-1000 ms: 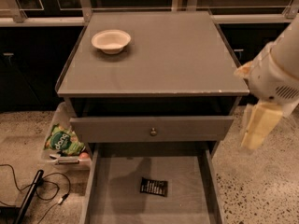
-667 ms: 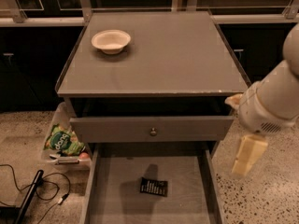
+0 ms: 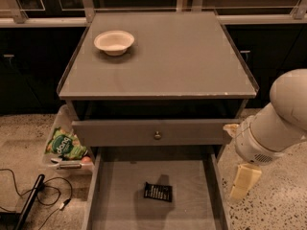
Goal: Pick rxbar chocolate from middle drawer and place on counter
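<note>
Reaching step: the hand (image 3: 244,181) hangs at lower right, outside the middle drawer (image 3: 120,200), holding nothing; it is fully open. The rxbar chocolate (image 3: 158,191) lies on the drawer floor, bottom centre. Next it likely must swing left and descend.

Middle drawer (image 3: 120,202) front cut off by bottom edge; rxbar (image 3: 158,191) print too small to read; gripper (image 3: 243,182), low right beside drawer's right wall, partly hidden by wrist (image 3: 256,143); arm (image 3: 290,97) cut off at right edge

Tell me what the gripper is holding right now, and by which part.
Nothing. The gripper hangs outside the middle drawer's right wall, apart from the rxbar chocolate, which lies flat on the drawer floor.
</note>
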